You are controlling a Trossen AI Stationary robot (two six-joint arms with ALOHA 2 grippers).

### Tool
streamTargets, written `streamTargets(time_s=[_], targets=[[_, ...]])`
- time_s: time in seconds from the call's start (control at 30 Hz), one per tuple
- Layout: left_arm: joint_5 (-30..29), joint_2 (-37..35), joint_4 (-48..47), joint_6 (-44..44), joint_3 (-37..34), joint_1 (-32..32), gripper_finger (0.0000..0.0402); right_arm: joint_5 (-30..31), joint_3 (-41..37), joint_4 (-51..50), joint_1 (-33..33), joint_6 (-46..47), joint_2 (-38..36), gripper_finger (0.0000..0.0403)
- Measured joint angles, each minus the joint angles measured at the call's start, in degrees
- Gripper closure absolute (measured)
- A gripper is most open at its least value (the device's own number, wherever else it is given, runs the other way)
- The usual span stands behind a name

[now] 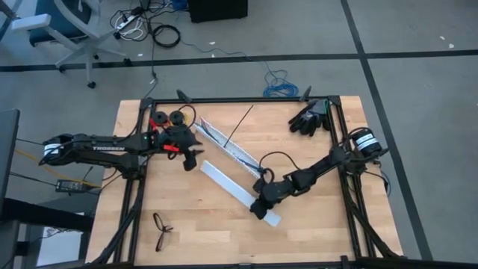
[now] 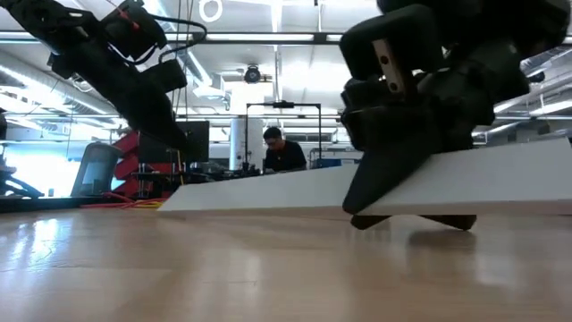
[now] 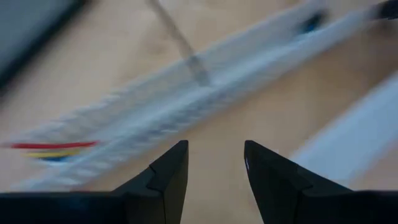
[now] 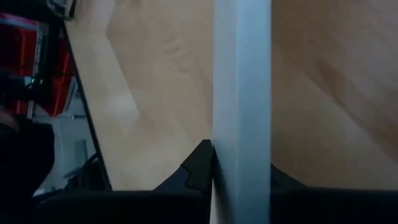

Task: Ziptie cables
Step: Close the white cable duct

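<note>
From above, the right gripper (image 1: 259,210) clamps a white rail (image 1: 228,182); cables (image 1: 224,142) and ziptie (image 1: 240,124) lie mid-table beside the left gripper (image 1: 191,161). Left wrist: fingers (image 3: 168,177) parted, empty. Right wrist: fingers (image 4: 196,168) flank the rail (image 4: 242,93).

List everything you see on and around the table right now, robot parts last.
white rails: two, white; one in the right claw near table centre, one beyond it holding the cables.
cables: one bundle, multicoloured, in the far rail.
ziptie: one, black, crossing the far rail.
spools: two, black, far left of table.
glasses: one pair, dark, near-left.
glove: one, black, far right.
person: one, in the room behind.
left claw: open, just left of the rails.
right claw: around the near rail's end.
</note>
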Motion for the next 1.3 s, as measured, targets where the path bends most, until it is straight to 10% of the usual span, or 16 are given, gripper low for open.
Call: streamTargets(time_s=[0.3,0.9,1.3], targets=[[9.12,1.95,-0.17,-3.09,0.0,-8.23,0.0234,-2.81,1.56,-0.47,-3.0,-4.89,0.28,0.0391],[-5.79,22.34,9.79,-6.47,0.35,-15.42,0.0237,-6.39,1.56,-1.44,-6.01,-8.67,0.25,0.0387],[-5.86,24.64,9.6,-6.41,0.29,-15.42,0.0334,-16.3,1.56,-2.04,-8.55,-9.92,0.21,0.0353]])
